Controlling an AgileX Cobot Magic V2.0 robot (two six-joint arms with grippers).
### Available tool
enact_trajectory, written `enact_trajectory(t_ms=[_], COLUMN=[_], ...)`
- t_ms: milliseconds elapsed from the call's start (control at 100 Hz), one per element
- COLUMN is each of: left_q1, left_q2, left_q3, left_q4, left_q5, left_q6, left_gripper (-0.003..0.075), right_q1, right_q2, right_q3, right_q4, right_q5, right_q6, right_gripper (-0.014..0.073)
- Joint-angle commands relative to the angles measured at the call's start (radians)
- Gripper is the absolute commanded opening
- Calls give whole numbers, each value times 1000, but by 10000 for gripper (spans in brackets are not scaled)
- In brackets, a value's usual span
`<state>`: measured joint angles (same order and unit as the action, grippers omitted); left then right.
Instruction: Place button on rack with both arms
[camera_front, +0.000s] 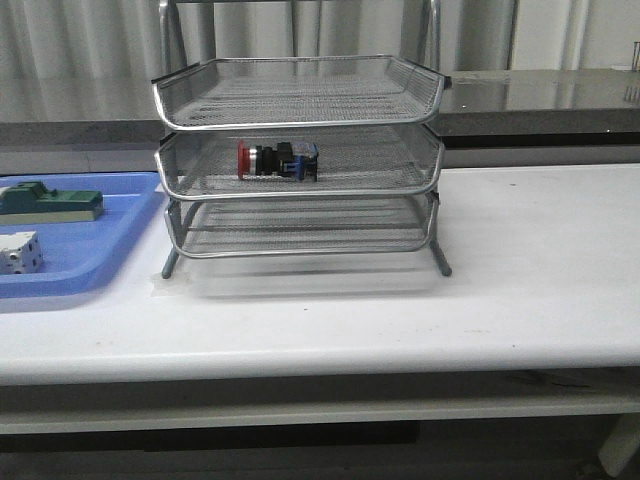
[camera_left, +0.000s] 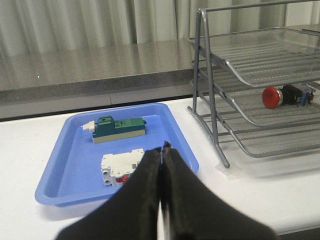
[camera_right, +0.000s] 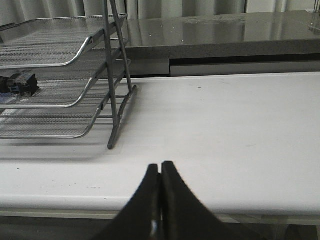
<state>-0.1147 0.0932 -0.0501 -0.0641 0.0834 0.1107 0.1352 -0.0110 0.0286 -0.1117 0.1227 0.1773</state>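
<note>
The button (camera_front: 277, 160) lay on its side in the middle tier of the silver wire-mesh rack (camera_front: 300, 100), which stood toward the bench's (camera_front: 520, 260) far edge; its glossy red mushroom cap faced the bench's left end, the blue block behind it. My left hand (camera_left: 162, 150) was pressed closed, empty, its dark pointed tips meeting above the smooth blue plastic tray (camera_left: 60, 170) holding a green flat block (camera_left: 119, 129) and a white block (camera_left: 120, 167). My right hand (camera_right: 160, 167) was likewise closed on nothing above the bare white bench.

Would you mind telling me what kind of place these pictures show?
Probably a lab or workshop bench: a silver wire-mesh three-tier rack, a blue plastic tray of electrical parts, and a red-capped push-button switch.
</note>
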Motion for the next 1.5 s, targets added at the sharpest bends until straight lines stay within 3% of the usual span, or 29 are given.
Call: enact_trajectory(t_ms=[0, 210, 570, 1490], left_q1=[6, 9, 136, 137], left_q2=[-26, -83, -130, -130], left_q3=[11, 73, 102, 102], left_q4=[-1, 21, 38, 44], left_q5=[-98, -104, -112, -114], left_q6=[-40, -93, -163, -163], left_gripper=[-21, -21, -21, -21], right_q1=[-7, -7, -7, -7], right_q2=[-17, -17, -17, -17], right_q3=[-19, -19, -19, -20], right_q4=[-1, -1, -1, -1], right_q5=[-86, -86, -86, -85], right_q6=[-10, -10, -10, -10], right_gripper=[-67, -67, -67, -67])
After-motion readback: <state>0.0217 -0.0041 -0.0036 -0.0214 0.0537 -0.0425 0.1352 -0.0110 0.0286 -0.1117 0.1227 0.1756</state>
